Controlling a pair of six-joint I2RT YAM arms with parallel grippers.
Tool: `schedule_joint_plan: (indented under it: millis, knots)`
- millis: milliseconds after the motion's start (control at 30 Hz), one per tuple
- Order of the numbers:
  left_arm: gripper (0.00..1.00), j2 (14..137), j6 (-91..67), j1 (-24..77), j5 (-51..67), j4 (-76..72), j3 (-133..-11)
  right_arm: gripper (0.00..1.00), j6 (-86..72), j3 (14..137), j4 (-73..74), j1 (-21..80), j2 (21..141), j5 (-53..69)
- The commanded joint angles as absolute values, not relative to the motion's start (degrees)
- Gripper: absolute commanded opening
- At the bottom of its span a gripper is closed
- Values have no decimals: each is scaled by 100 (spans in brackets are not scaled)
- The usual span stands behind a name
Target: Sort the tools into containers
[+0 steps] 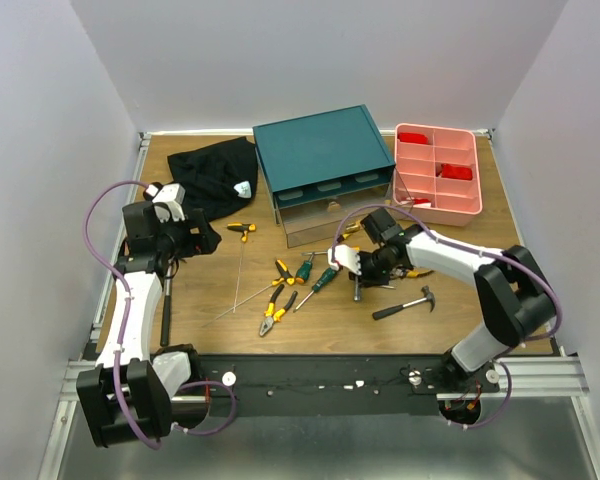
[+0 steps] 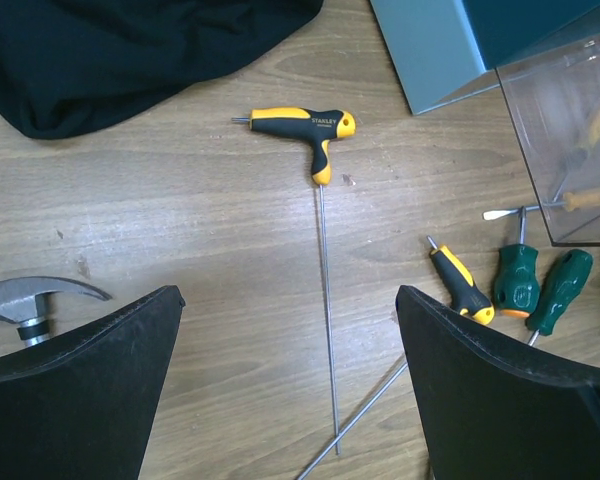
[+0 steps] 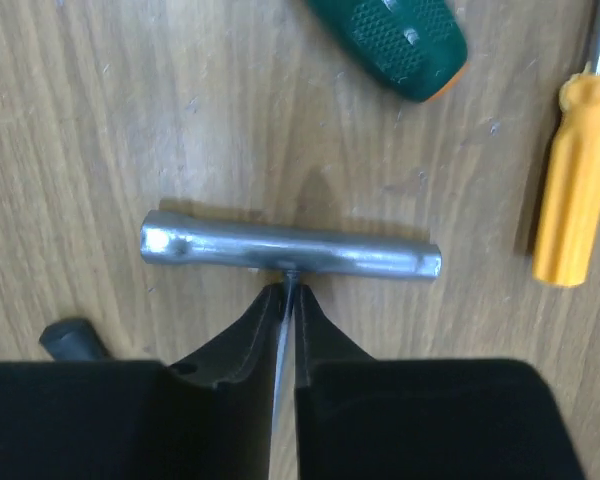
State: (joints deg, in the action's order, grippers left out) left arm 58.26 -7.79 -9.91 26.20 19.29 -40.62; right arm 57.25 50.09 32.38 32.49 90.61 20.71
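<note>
My right gripper (image 3: 285, 300) is shut on a thin metal rod (image 3: 283, 345) whose tip touches a steel tube (image 3: 290, 250) lying on the table. In the top view this gripper (image 1: 358, 268) is in front of the teal cabinet (image 1: 320, 150). My left gripper (image 2: 290, 380) is open and empty above a T-handle driver's long shaft (image 2: 325, 300), which crosses another thin rod (image 2: 365, 420). A yellow-black screwdriver (image 2: 460, 285) and two green ones (image 2: 518, 280) lie to the right. Pliers (image 1: 275, 310) and a hammer (image 1: 405, 305) lie nearer the front. The pink tray (image 1: 438, 172) stands at the back right.
A black cloth (image 1: 215, 175) lies at the back left. A clear drawer (image 2: 570, 130) stands pulled out of the cabinet with nothing inside. A second hammer's head (image 2: 30, 300) lies by my left finger. A yellow handle (image 3: 570, 180) and a green handle (image 3: 395, 45) lie near the tube.
</note>
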Motion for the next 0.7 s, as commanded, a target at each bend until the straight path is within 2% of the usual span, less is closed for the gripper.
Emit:
schedule_joint_plan:
  millis: [0, 67, 167, 300, 400, 500, 667]
  knots:
    - [99, 5924, -905, -1055, 2847, 1732, -4166, 16, 6055, 5212, 3585, 3217, 9422, 2311]
    - [99, 5933, -931, -1055, 2839, 1644, -4140, 15, 6169, 5160, 3656, 3217, 9378, 2303]
    - [99, 5863, -1011, -1055, 2865, 1521, -4061, 1, 6275, 5028, 3858, 3217, 9055, 2346]
    - [99, 5775, -1011, -1055, 2918, 1468, -3999, 1, 6538, 5062, 4655, 3217, 7851, 3239]
    - [99, 5713, -1037, -1046, 3006, 1345, -3885, 1, 6268, 5588, 4904, 3217, 7139, 3751]
    - [99, 5652, -1160, -1037, 3050, 1161, -3780, 1, 5882, 6405, 5063, 3217, 6970, 3885]
    - [99, 5555, -1265, -1037, 3076, 1028, -3700, 1, 5230, 7398, 4281, 3208, 7188, 3464]
